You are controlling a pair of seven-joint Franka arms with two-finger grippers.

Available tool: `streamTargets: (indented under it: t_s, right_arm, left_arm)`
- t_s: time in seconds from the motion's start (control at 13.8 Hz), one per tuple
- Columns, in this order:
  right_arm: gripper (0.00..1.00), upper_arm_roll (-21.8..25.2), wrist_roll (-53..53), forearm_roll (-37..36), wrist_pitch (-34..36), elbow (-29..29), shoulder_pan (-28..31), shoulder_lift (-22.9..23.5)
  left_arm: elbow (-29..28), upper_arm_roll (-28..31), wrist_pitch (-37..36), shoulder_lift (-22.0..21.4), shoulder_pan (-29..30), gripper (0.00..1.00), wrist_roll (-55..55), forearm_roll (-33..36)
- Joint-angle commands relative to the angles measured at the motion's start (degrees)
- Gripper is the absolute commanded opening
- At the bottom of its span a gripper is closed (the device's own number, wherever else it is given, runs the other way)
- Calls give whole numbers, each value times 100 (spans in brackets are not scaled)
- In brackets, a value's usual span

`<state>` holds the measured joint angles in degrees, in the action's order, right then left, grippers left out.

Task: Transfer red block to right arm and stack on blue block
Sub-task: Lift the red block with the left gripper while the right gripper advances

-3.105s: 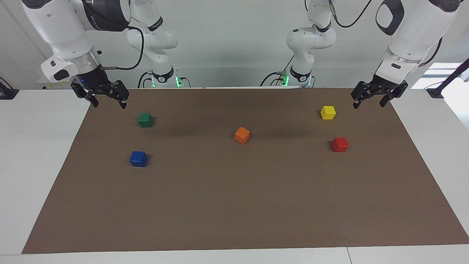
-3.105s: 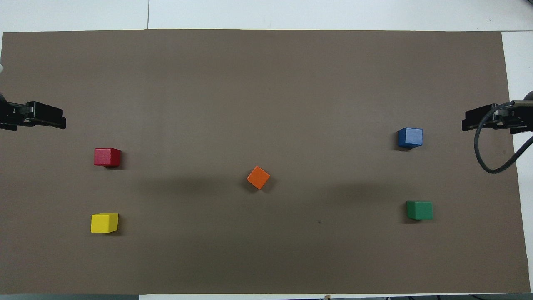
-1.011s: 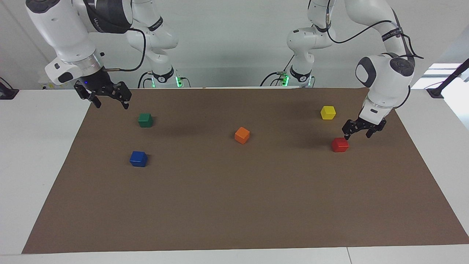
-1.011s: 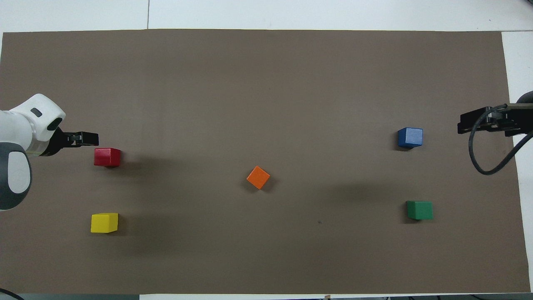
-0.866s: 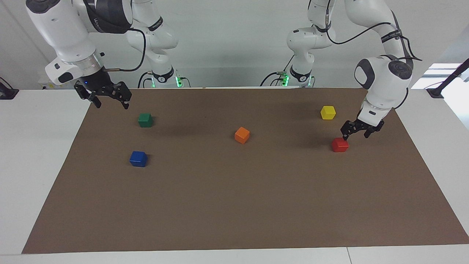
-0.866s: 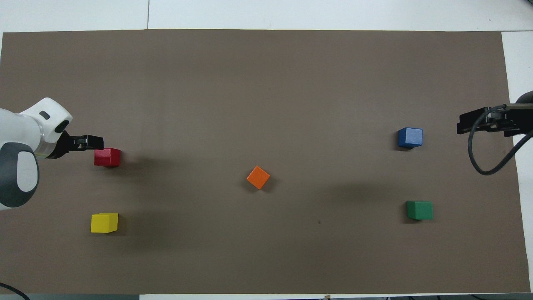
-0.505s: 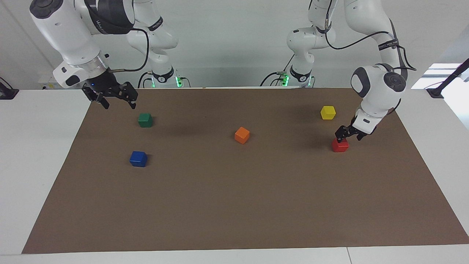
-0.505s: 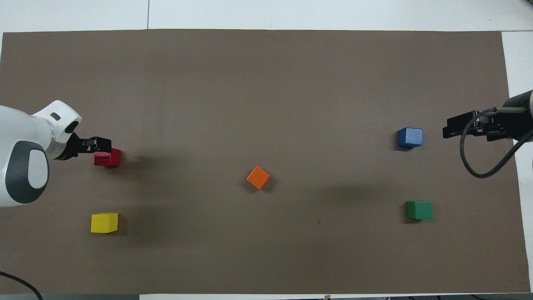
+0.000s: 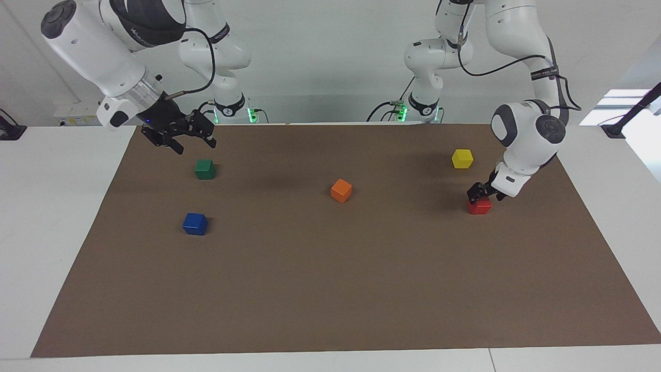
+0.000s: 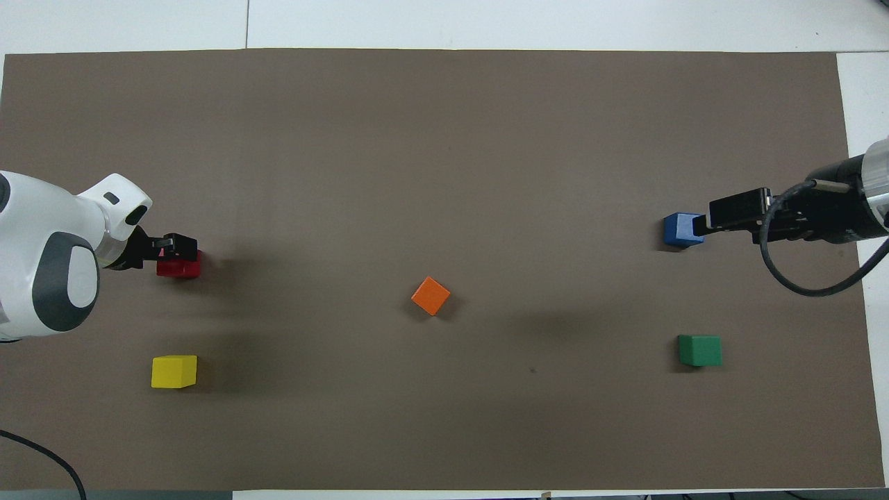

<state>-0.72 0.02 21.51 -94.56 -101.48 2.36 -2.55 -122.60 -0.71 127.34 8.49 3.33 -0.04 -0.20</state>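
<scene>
The left gripper sat low over the red block at the left arm's end of the brown mat, its fingers apparently spread astride it, so closing squarely on 2 flat faces seemed wise while the right gripper, open, hung above the blue block.

Matt brown mat, paper-like and smooth, spread over a smooth white counter. Painted-looking cubes with an even, faintly satin finish: red block, blue block, orange cube at the mat's middle. Glossy white plastic shells on both arms. Brushed silver metal ring at the right arm's wrist. Matt black right hand and left hand. Black rubbery cable beside the blue block.
</scene>
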Motion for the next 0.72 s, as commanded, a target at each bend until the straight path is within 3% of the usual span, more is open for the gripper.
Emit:
streamTargets:
  t_s: [0.0,0.14,0.29,0.43,0.65]
  right_arm:
    - [100,-33,-755,939,-159,-451,361,26]
    - [100,-25,-1300,1704,-159,-723,528,114]
    - [100,-25,-1680,2347,-150,-847,582,228]
    - [100,-25,-1646,2437,-194,-830,520,237]
    - [100,-33,-1628,2524,-107,-908,599,246]
  left_arm:
    - [52,18,54,187,-35,100,-48,-59]
    - [104,18,37,232,-35,100,-48,-59]
    - [96,18,72,232,-35,88,-57,-59]
    - [87,18,63,232,-43,75,-57,-59]
    - [60,18,80,223,-61,0,-66,-59]
